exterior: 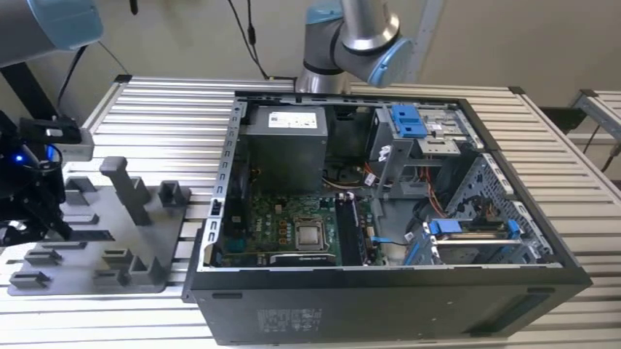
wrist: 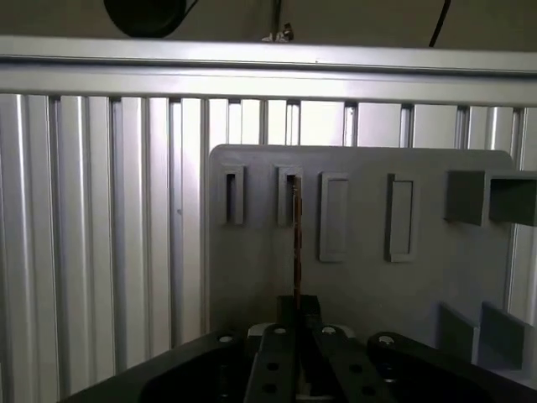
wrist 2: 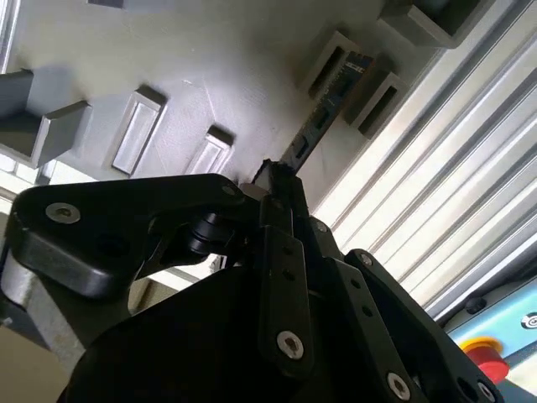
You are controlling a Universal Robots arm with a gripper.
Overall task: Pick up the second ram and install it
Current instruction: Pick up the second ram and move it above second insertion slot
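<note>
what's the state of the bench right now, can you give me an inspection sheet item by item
surface: ribbed aluminium slat table, carrying the tray and the case
job's things: narrow dark memory stick held on edge, just above the grey plastic tray with upright posts; already lifted
clutter: nothing seen
grippers: black gripper over the tray, jaws shut on the stick's middle
cables: thin black cables hang behind the table
surroundings: open black computer tower case lies on its side, to the exterior view's right of the tray; grey-and-blue robot arm behind it
</note>
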